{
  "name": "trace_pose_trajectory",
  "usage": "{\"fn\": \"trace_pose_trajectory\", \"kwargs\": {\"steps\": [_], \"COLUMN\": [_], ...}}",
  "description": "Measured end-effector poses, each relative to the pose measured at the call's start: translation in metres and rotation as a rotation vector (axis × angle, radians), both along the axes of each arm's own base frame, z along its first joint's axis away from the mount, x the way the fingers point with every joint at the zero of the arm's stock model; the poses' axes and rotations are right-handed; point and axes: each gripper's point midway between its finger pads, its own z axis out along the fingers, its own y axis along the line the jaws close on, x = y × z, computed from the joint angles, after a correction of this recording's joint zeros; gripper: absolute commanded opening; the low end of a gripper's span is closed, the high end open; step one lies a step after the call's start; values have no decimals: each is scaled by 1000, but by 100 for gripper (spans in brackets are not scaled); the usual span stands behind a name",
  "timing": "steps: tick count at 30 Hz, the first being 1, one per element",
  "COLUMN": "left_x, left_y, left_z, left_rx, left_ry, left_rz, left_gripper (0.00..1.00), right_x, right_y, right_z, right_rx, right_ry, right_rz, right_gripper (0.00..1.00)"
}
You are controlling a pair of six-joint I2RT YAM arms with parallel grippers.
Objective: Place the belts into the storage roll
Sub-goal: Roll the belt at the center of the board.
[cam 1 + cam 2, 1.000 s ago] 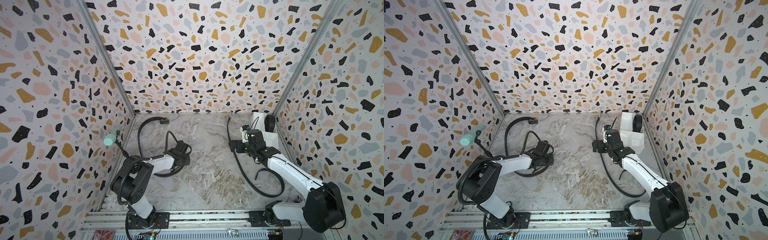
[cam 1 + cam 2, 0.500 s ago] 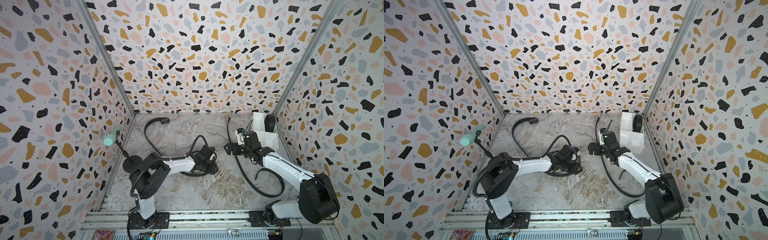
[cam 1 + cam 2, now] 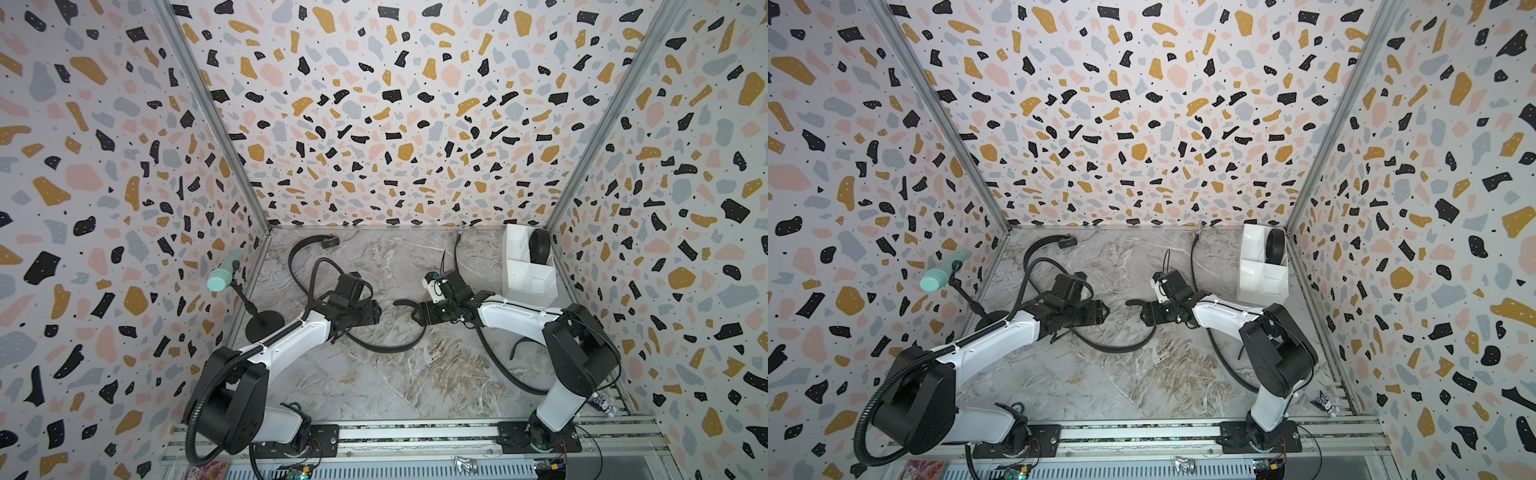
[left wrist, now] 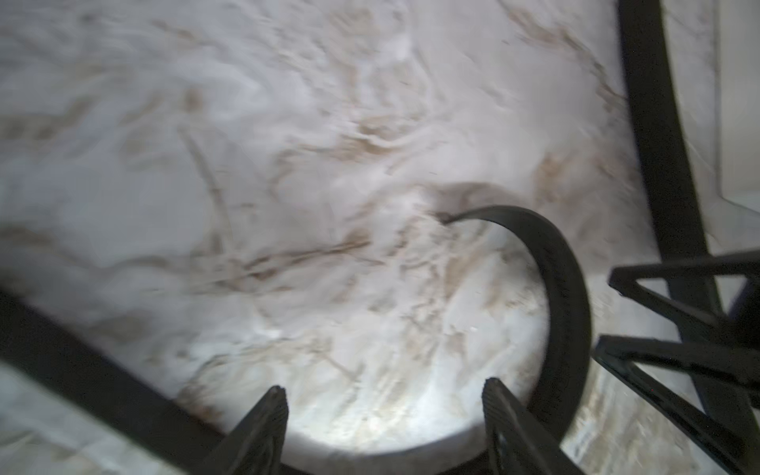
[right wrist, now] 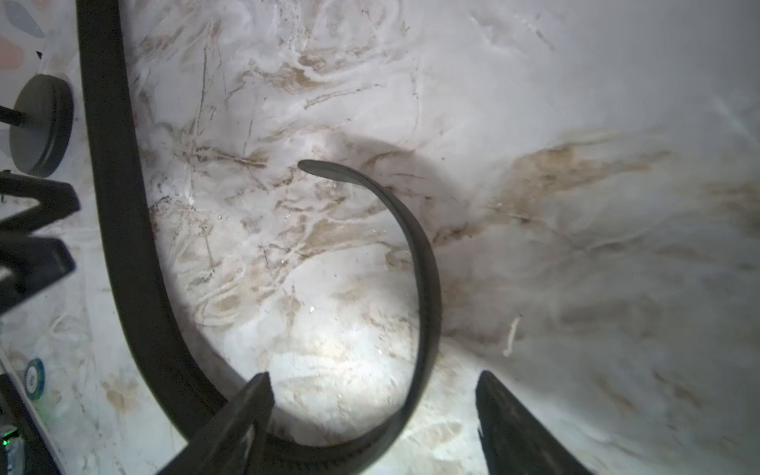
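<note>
The right arm has swung in toward the middle of the floor since a second ago. Left gripper (image 3: 376, 312) has dragged the wide belt (image 3: 382, 348) along and let go: in the wrist view its fingers (image 4: 267, 415) stand apart over bare marble, with the strap curving just beside them. I read this as a hand-over. Right gripper (image 3: 417, 316) has come away from the box to meet it. Its fingers (image 5: 251, 403) are apart, the belt's curled end lying between them, unclamped. A thinner belt (image 3: 498, 365) trails beside that arm. In the far right corner, the white box (image 3: 528, 286) already holds one coiled belt (image 3: 539, 251).
</note>
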Motion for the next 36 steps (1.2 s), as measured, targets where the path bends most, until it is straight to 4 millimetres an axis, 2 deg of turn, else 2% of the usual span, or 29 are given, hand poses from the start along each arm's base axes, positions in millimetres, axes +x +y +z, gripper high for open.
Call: {"fn": "trace_pose_trajectory", "kwargs": {"steps": [4, 7, 10, 12, 15, 17, 24, 29, 31, 32, 34, 36], "left_x": [15, 23, 25, 25, 30, 40, 82, 90, 89, 88, 86, 85], "left_y": [61, 102, 134, 146, 153, 154, 153, 152, 153, 153, 153, 151], "left_z": [-2, -9, -24, -36, -51, -56, -47, -46, -53, -56, -63, -69], "left_rx": [64, 97, 133, 149, 167, 171, 150, 142, 147, 150, 152, 148], "left_ry": [3, 18, 57, 88, 122, 121, 33, 7, 24, 32, 52, 63], "left_rz": [177, 288, 367, 395, 411, 415, 426, 425, 427, 427, 430, 426], "left_gripper": [72, 72, 72, 72, 73, 73, 76, 75, 69, 61, 35, 19], "right_x": [1, 0, -5, -6, -12, -19, -44, -62, -66, -67, -70, -72], "right_y": [11, 9, 0, -4, -12, -20, -41, -53, -56, -57, -60, -61], "right_z": [-16, -30, -40, -40, -39, -39, -42, -44, -44, -44, -44, -43], "right_rx": [-66, -125, -184, -200, -218, -233, -274, -287, -289, -289, -293, -294], "right_ry": [11, 31, 49, 47, 46, 53, 90, 115, 122, 124, 129, 131], "right_rz": [7, 2, -6, -14, -21, -23, -20, -23, -28, -30, -31, -30], "right_gripper": [52, 38, 25, 18, 11, 8, 7, 7, 7, 7, 7, 7]}}
